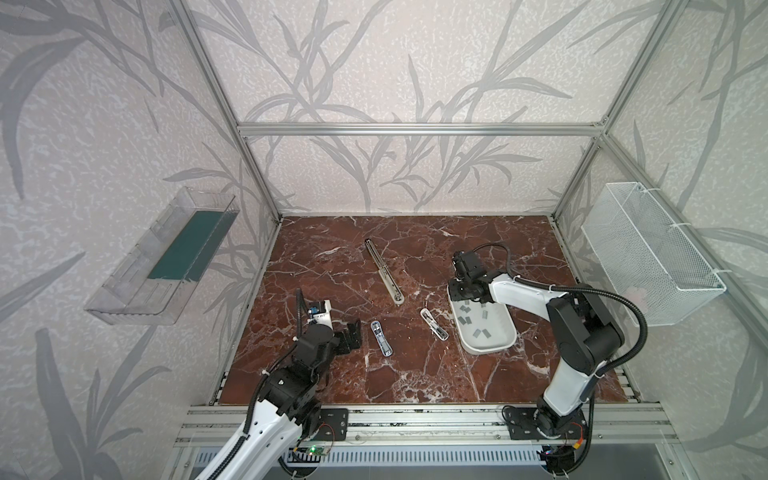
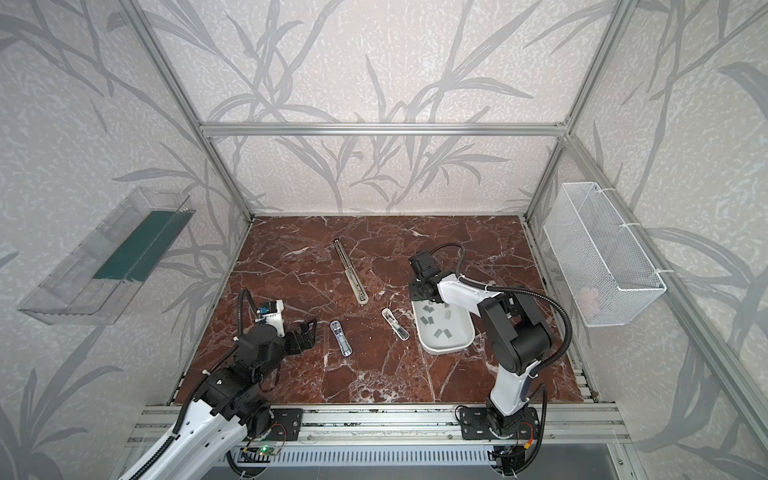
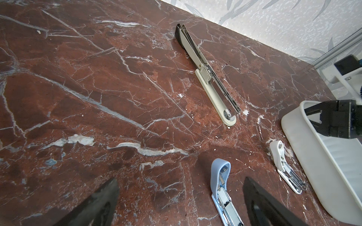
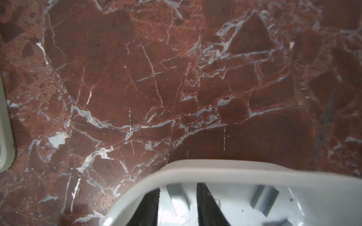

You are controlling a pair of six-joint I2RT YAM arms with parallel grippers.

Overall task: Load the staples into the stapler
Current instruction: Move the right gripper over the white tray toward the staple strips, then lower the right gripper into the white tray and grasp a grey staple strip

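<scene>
Right wrist view | right gripper (image 4: pixel 178 187) is straddling flat grey staple strip (image 4: pixel 177 197) in smooth rounded white tray (image 4: pixel 215 173), clamping indeterminable | left gripper (image 3: pixel 181 181) is standing wide apart

R claw (image 1: pixel 462 296) sits at far end of white tray (image 1: pixel 496 348) w/ grey staples (image 1: pixel 465 320) (on red-marble table (image 1: pixel 332 257)).

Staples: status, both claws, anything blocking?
Left claw open beside blue stapler. Right claw down in tray, fingers straddling one staple strip, not yet clamped. Tray rim close ahead.
</scene>
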